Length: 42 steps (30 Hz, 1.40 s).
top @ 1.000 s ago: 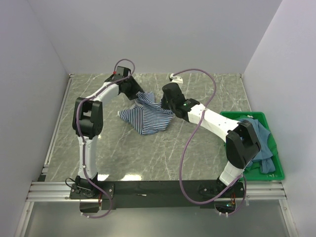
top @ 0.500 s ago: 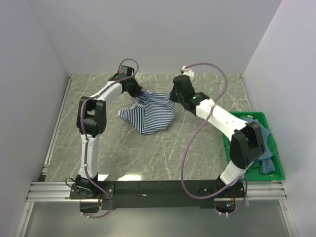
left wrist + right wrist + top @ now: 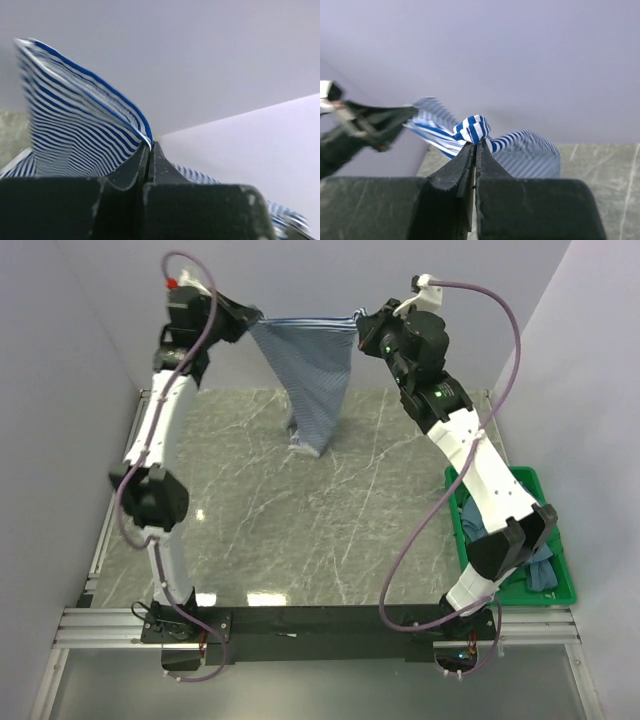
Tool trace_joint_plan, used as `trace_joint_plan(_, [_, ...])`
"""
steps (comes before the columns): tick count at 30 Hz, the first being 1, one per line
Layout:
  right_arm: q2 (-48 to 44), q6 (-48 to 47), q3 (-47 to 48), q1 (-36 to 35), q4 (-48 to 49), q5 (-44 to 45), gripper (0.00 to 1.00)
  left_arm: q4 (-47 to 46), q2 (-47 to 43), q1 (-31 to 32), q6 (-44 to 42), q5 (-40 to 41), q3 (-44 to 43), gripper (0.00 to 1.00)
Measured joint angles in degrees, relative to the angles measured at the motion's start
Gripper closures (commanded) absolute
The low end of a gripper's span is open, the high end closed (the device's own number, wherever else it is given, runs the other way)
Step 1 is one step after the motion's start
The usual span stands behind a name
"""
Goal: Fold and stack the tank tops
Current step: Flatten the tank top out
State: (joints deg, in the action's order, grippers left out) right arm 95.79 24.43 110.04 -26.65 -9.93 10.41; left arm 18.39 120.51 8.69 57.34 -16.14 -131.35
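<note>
Both of your arms are raised high above the table (image 3: 300, 530), and the striped tank top (image 3: 318, 365) hangs stretched between them.

Your left gripper (image 3: 256, 315) is clamped on one upper corner of the top. In the left wrist view its jaws are pressed together, with the striped cloth caught at their tips.

Your right gripper (image 3: 360, 320) is clamped on the other upper corner. The right wrist view shows a small bunch of blue-and-white cloth pinched between its closed jaws.

The top edge of the cloth runs nearly level from one gripper to the other, in front of the back wall. Below that edge the top narrows as it hangs down. Its lowest end is at the far part of the table, but you cannot tell from above whether it touches the surface or hangs just over it.

The teal tank top (image 3: 545, 575) lies bunched in the green crate (image 3: 568, 585) at the right side of the table, partly hidden behind your right arm. The crate sits well apart from the hanging striped top.
</note>
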Motion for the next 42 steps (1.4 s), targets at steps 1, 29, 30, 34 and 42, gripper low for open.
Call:
trace_joint_plan(1, [-0.76,-0.11,-0.17,-0.09,0.42,-0.20,1.00,-1.27,-2.89,-0.72,0.24,-0.09,1.09,1.00])
trace_joint_plan(29, [-48.09,21.62,-76.98,-10.29,-4.68,11.54,0.33,2.62,-69.53,0.63,3.17,15.15,99.89,0.52])
trace_joint_plan(30, [-46.29,21.09,-76.06,-10.27,-4.72,12.28,0.33,2.84,-66.75,0.63,2.84,15.89,98.88,0.52])
trace_joint_plan(34, [-37.03,18.75,-72.74,-9.42,-4.26,13.11,0.34,3.54,-52.22,0.66,-1.40,17.14,90.58,0.56])
trace_joint_plan(42, [-31.98,14.97,-70.60,-2.89,-2.58,10.71,0.35,7.72,-30.56,1.99,-13.57,19.67,70.73,0.60])
